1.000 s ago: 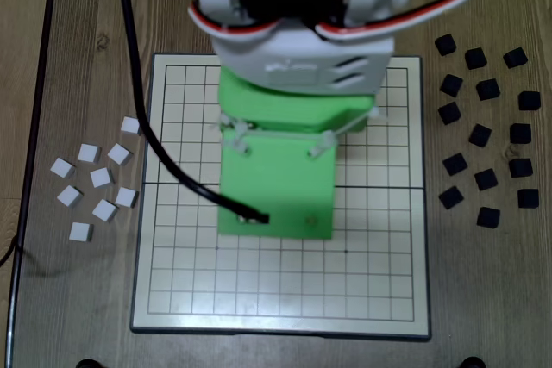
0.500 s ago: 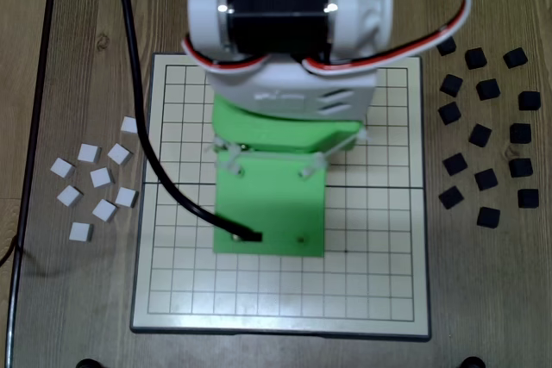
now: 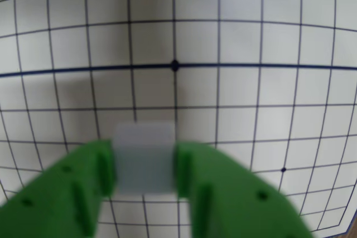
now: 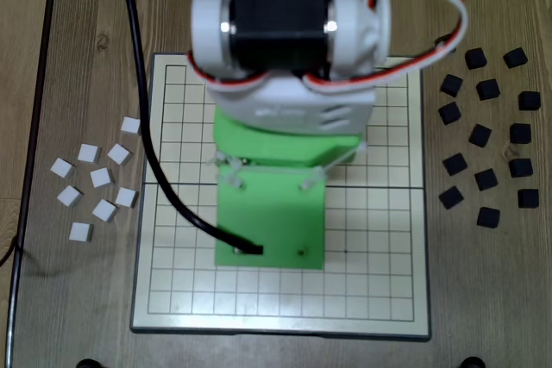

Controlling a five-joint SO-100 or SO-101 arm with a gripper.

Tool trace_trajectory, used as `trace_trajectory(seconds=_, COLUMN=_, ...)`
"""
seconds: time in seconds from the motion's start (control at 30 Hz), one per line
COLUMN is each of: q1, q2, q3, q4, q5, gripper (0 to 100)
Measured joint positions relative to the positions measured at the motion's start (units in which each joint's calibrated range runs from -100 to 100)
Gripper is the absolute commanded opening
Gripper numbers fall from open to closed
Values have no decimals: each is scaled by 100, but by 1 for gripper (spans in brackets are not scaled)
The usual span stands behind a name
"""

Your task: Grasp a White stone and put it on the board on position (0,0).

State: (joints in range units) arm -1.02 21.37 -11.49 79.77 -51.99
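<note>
One arm: white-and-green arm (image 4: 280, 127) sits over the middle of the board in the fixed view; against the picture half a second back, its green plate reaches lower toward the near rim and its motor housing sits a little to the right.
Board: cream grid board (image 4: 379, 239) with dark rim; both side columns and the near rows show bare in the fixed view; the far middle is covered by the arm.
Cable: black cable (image 4: 142, 127) runs from the top left across the board's left part to the green plate; its end lies lower than before.
Gripper: green gripper (image 3: 145, 165) shows only in the wrist view, entering from the bottom edge; its jaws are pinched on the White stone, one finger on each side.
White stone: White stone (image 3: 144, 157) is held between the fingers above the grid, just below the thick fold line and its centre dot; hidden under the arm in the fixed view.
Loose white blocks: cluster of white blocks (image 4: 97, 180) on the wooden table left of the board, unchanged, seen only in the fixed view.
Black blocks: scattered black blocks (image 4: 487, 135) on the table right of the board, unchanged, clear of the rim.
</note>
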Motion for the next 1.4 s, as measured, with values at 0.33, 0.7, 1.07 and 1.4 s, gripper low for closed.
trace_trajectory(seconds=0.33, q1=0, q2=256, q3=0, q4=-32, q5=0, gripper=6)
trace_trajectory(seconds=0.7, q1=0, q2=420, q3=9, q4=-452, q5=107, gripper=6)
trace_trajectory(seconds=1.07, q1=0, q2=511, q3=411, q4=-714, q5=107, gripper=6)
trace_trajectory(seconds=1.4, q1=0, q2=511, q3=688, q4=-968, q5=166, gripper=6)
